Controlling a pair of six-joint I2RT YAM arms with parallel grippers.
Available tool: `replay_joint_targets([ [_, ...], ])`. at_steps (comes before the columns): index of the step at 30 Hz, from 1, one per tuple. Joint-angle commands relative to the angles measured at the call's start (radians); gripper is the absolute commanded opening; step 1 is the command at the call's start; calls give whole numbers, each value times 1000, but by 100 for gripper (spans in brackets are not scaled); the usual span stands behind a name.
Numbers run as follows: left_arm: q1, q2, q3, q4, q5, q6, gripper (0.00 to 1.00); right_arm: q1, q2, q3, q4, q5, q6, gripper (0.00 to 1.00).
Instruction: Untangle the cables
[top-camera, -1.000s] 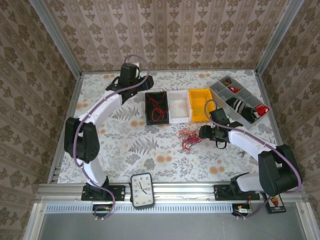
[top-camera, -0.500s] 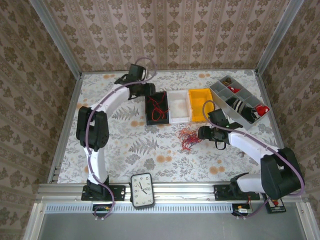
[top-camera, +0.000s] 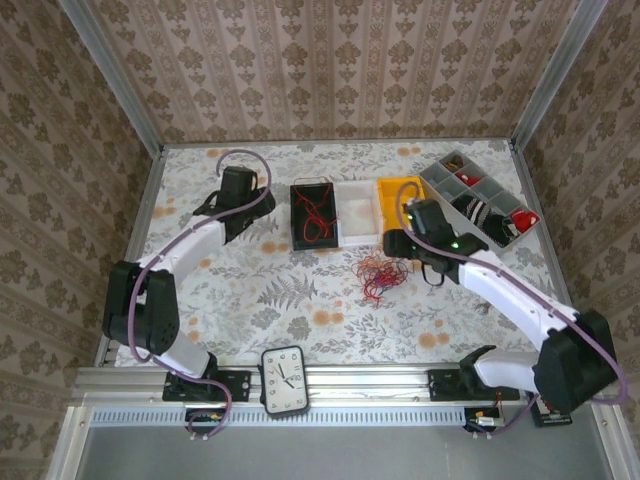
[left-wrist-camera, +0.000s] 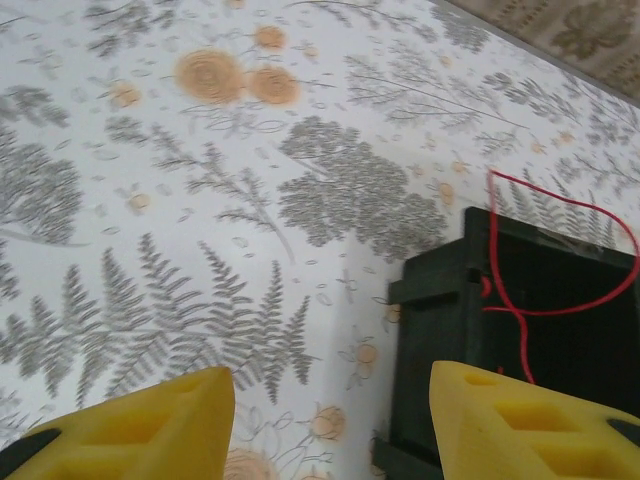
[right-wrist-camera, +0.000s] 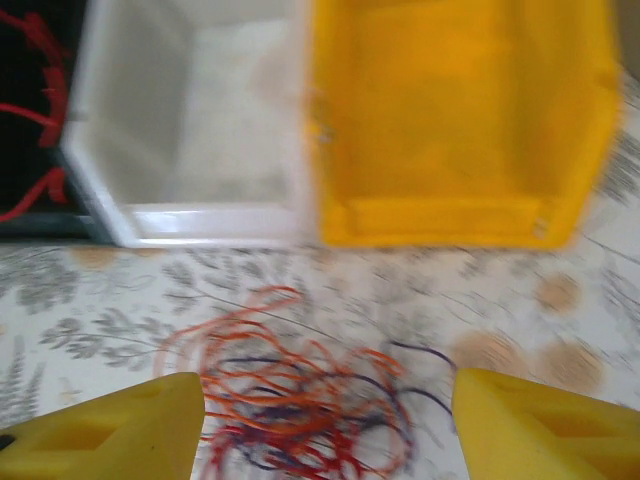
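In the top external view, one red cable (top-camera: 315, 219) is seen laid in the black bin (top-camera: 294, 215), while the white bin (top-camera: 358, 205) and the yellow bin (top-camera: 395, 205) beside it, toward 3 o'clock, appear to be empty. A tangle of cables (top-camera: 377, 275), red with orange and purple strands, is left knotted on the table (top-camera: 250, 290) at 6 o'clock of the white and yellow bins. The task is therefore judged to be at an early stage: one strand put away, the bulk yet to be pulled apart. In the left wrist view, the left pincer (left-wrist-camera: 330, 405) is seen spread, with nothing between its yellow fingers (left-wrist-camera: 150, 420). It is held over bare table, with the black bin's corner just off at 3 o'clock, and nothing is touched as far as can be told. In the right wrist view, which is blurred, the right pincer (right-wrist-camera: 325, 420) is likewise seen spread and pinching nothing. It is poised above the tangle, which lies between the fingers' line of reach, with the white and yellow bins at 12 o'clock. Whether any strand is brushed cannot be told.
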Motion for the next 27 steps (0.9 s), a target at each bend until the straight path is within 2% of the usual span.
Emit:
replay_joint_targets([
  [1,29,-34,-39,13,-67,-84,54,66,155,183,-34,-121,-92,68],
  [8,43,-59,-62,-5,-47,-99,54,105,567,662,-291,-267,-192,65],
  [12,53,-55,-69,-24,-17,-118,54,110,777,935,-414,-279,-215,63],
  [18,56,-42,-68,-34,14,-129,54,111,1037,1290,-526,-219,-245,62],
  [22,57,-29,-57,-47,20,-127,54,110,1144,1426,-556,-170,-249,61],
  [27,56,3,-38,-53,45,-133,54,110,1216,1486,-508,-118,-242,60],
])
